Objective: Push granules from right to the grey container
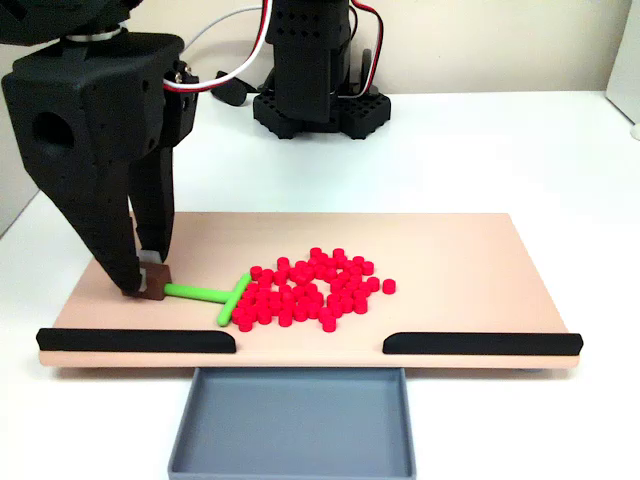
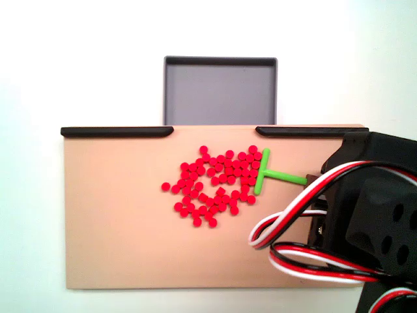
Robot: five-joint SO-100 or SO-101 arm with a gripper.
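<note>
Dozens of granules (image 1: 310,290) clustered near middle of board (image 1: 480,270).

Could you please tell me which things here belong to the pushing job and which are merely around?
Job:
- granules
- grey container
- green pusher stick
- gripper, shut on the stick's end
- beige board

Merely around:
- red, white and black wires

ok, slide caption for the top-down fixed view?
Pincer holds green pusher against red granules on the board, grey tray empty.

Beige board (image 1: 450,260), black strips (image 1: 480,343), white table (image 1: 500,140)
</note>
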